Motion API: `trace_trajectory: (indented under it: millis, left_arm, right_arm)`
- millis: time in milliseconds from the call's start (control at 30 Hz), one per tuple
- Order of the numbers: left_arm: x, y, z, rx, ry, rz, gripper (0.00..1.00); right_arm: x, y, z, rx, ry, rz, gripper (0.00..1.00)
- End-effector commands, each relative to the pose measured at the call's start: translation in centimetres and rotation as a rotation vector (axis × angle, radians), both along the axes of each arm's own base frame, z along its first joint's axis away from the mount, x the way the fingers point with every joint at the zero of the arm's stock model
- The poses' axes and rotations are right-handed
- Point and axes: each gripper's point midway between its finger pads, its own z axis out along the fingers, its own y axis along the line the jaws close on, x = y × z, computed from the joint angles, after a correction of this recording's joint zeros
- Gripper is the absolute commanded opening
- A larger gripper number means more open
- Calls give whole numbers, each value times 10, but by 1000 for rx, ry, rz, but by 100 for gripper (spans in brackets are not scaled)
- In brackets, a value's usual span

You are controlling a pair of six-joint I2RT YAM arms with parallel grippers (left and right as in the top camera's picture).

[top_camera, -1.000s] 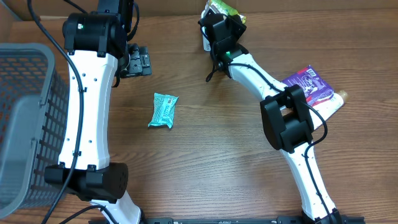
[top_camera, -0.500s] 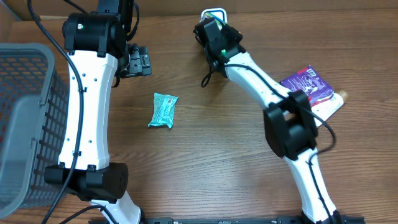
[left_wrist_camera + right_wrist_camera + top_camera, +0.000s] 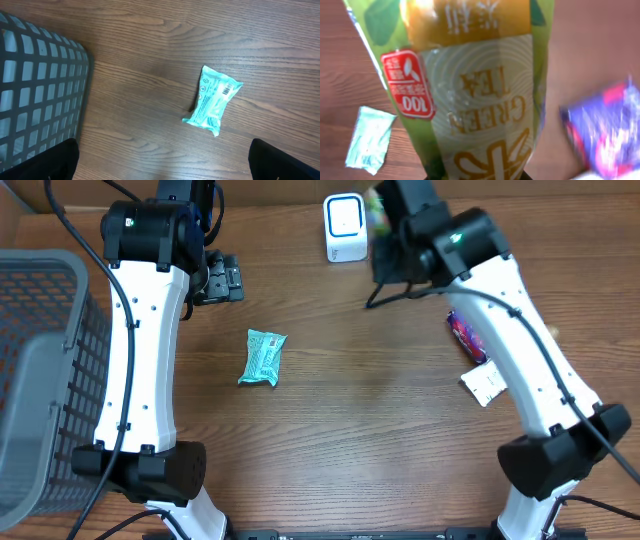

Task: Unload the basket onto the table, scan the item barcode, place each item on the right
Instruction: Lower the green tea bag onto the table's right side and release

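A green tea packet (image 3: 475, 95), green and yellow with a red label, fills the right wrist view, and my right gripper (image 3: 480, 176) is shut on its lower end. In the overhead view only a blurred green edge of the packet (image 3: 376, 201) shows, just right of the white barcode scanner (image 3: 345, 227) at the table's far edge; the right gripper (image 3: 388, 228) is beside it. My left gripper (image 3: 222, 280) hangs open and empty at the far left, its fingertips (image 3: 62, 160) at the bottom corners of its wrist view.
A teal snack packet (image 3: 263, 357) (image 3: 212, 100) (image 3: 370, 140) lies left of centre. A purple packet (image 3: 468, 337) (image 3: 605, 130) and a white item (image 3: 485, 384) lie at the right. A grey mesh basket (image 3: 40, 380) (image 3: 40, 85) stands at the left edge.
My right arm has swung to the right with the green tea packet, from over the scanner to just right of it. The scanner now shows fully. The left arm has not moved.
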Motion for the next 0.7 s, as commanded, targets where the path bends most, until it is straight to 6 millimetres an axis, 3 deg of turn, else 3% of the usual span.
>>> trace_trajectory:
  millis: [0, 300, 467, 667]
  left_arm:
    - [1, 1, -4, 2, 6, 17, 99]
    - [1, 1, -4, 2, 6, 17, 100]
    - [1, 1, -4, 2, 6, 17, 100]
    - [1, 1, -4, 2, 6, 17, 99]
  right_arm:
    - [0, -29, -50, 64, 152, -300, 4]
    - [10, -66, -161, 102, 191, -482, 4]
    - [2, -89, -193, 89, 202, -551, 4]
    - [-12, -134, -211, 24, 236, -646, 4]
